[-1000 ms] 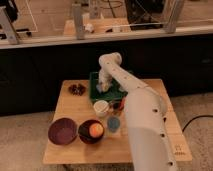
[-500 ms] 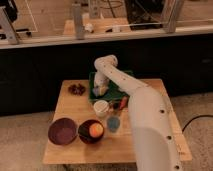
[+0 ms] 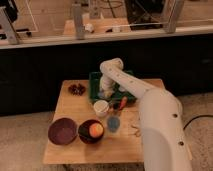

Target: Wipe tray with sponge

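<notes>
The white arm (image 3: pixel 150 107) rises from the lower right corner, thick at the base, and runs up and to the left across the wooden table (image 3: pixel 70 107). It bends at a rounded elbow above the back edge of the table, and from there the forearm turns downward into the tray (image 3: pixel 95 80). The gripper (image 3: pixel 103 93) sits at the end of that downward section, low inside the tray near its front left part. Its fingers are drawn fully together. Whether anything is caught between them cannot be made out; the sponge cannot be picked out with any certainty from where I stand, as the gripper covers that part of the tray.

The tray is dark green and rectangular, standing at the rear centre of the table, mostly screened by the arm.

Count of items on the table:
- One tray, as above.
- Two dark red bowls: an empty bowl (image 3: pixel 62 131) at front left, and a second bowl (image 3: pixel 86 135) just right of it holding one orange ball (image 3: pixel 96 129).
- One white cup (image 3: pixel 101 107), just in front of the tray.
- One small blue cup (image 3: pixel 113 123), in front of the white cup and right of the second bowl.
- One red and orange object (image 3: pixel 123 103), lying at the tray's front edge beside the arm.
- One small dark brown cluster (image 3: pixel 76 89), at the rear left, apart from the tray.
</notes>
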Controlling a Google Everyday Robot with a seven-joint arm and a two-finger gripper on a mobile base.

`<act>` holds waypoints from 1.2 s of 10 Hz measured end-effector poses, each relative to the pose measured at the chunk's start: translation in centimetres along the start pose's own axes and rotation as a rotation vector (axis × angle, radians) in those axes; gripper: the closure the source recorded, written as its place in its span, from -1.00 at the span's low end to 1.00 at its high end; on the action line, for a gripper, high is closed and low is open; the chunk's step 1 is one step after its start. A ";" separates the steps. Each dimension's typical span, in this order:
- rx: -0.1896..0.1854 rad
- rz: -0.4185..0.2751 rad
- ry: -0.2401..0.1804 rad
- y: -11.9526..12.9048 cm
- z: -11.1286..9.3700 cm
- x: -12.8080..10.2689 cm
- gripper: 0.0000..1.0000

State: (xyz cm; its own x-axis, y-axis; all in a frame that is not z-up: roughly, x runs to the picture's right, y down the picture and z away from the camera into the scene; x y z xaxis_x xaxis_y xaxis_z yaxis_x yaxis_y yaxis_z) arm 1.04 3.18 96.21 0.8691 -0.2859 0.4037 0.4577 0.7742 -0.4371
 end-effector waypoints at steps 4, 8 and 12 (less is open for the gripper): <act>0.019 0.096 0.021 -1.7 -0.3 4.4 1.00; 0.043 0.075 0.007 -5.5 0.0 3.3 1.00; 0.049 -0.040 -0.021 -7.1 0.5 -2.7 1.00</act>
State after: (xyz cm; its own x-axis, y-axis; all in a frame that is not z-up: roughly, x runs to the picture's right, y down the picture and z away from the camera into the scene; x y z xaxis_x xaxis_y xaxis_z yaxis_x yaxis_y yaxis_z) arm -4.67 -1.25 98.58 0.8459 -0.3054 0.4373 0.4817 0.7893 -0.3806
